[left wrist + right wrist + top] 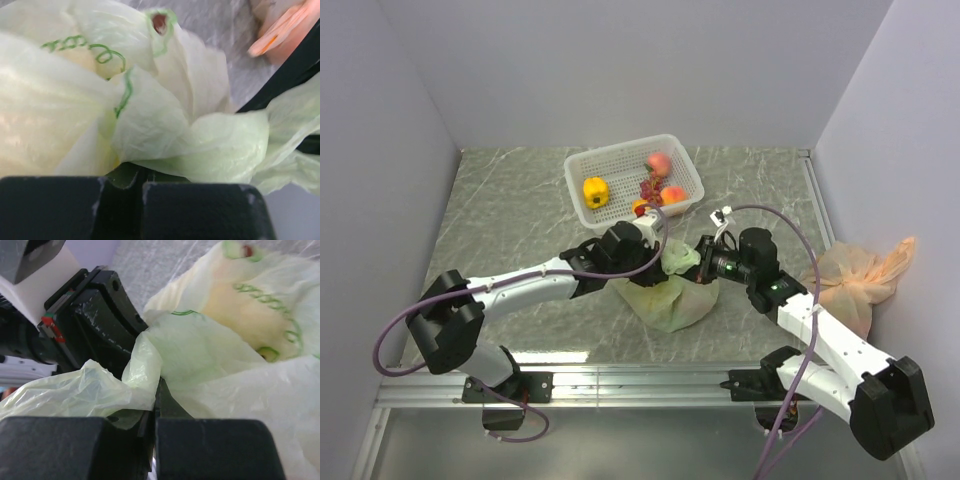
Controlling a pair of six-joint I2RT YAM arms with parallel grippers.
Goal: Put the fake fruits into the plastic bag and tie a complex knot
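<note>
Bag [670, 298] at centre of table [500, 200], just near of basket [575, 190]; left gripper [140, 182] and right gripper [154, 416] each clenched on a fold of its neck; best drawn apart evenly, left and right, keeping film taut, untorn; neck pointing up and far; long axis seemingly left–right.
</note>
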